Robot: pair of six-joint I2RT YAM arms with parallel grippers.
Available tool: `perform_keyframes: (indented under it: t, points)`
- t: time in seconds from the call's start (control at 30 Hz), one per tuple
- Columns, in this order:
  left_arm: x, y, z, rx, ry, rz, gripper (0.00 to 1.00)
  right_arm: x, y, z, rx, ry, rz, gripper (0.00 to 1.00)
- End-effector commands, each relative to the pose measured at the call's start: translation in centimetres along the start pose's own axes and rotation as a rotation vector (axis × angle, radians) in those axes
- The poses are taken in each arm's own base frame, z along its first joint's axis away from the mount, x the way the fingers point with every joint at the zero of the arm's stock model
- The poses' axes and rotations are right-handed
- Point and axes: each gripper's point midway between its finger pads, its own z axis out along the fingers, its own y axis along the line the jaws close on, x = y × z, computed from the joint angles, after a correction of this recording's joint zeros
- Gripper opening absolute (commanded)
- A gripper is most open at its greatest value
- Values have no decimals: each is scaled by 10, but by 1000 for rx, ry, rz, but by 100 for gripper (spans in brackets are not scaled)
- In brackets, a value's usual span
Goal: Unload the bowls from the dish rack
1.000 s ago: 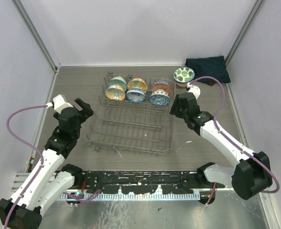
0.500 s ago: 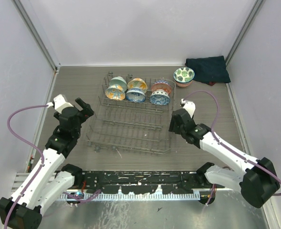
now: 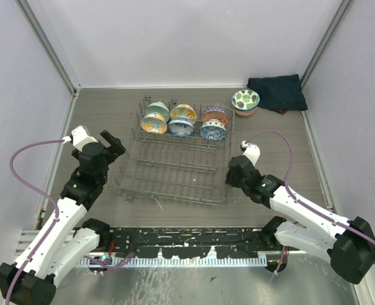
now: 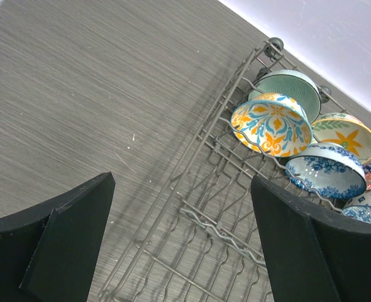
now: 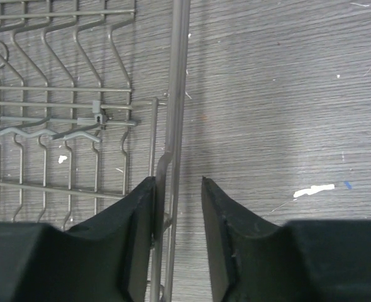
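The dish rack (image 3: 175, 168) sits mid-table, with several patterned bowls (image 3: 182, 119) on edge in its far row. A green-patterned bowl (image 3: 245, 100) stands on the table right of the rack, stacked on another. My right gripper (image 3: 234, 170) hangs over the rack's right side. In the right wrist view its jaws (image 5: 178, 182) are narrowly open astride the rack's rim wire (image 5: 176, 94), which lies against the left finger. My left gripper (image 3: 113, 145) is wide open left of the rack. In the left wrist view it (image 4: 182, 182) faces an orange-and-blue bowl (image 4: 270, 124) and holds nothing.
A dark folded cloth (image 3: 276, 92) lies in the far right corner beside the stacked bowls. Grey walls close in the table on the left, far and right sides. A black strip runs along the near edge between the arm bases.
My right arm has drawn back from the stacked bowls toward the near side, along the rack's right edge, and its jaws have narrowed. The left arm has not moved.
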Motion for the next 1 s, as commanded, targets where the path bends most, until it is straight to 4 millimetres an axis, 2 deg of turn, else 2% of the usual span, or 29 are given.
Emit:
perform_keyframes:
  t: [0.0, 0.13, 0.4, 0.6, 0.97]
  points:
    - [-18, -8, -2, 20, -50, -15, 98, 4, 2, -2, -12, -2, 10, 35]
    - [-18, -8, -2, 20, -49, -15, 98, 6, 6, -1, -23, 2, 4, 25]
    - [-18, -8, -2, 18, -51, -16, 98, 8, 16, 2, -45, 5, -20, 12]
    - [-18, -8, -2, 18, -52, -16, 98, 10, 31, -1, -69, 7, -50, 9]
    - [-19, -8, -3, 18, -55, -17, 98, 23, 73, -6, -118, 32, -123, 8]
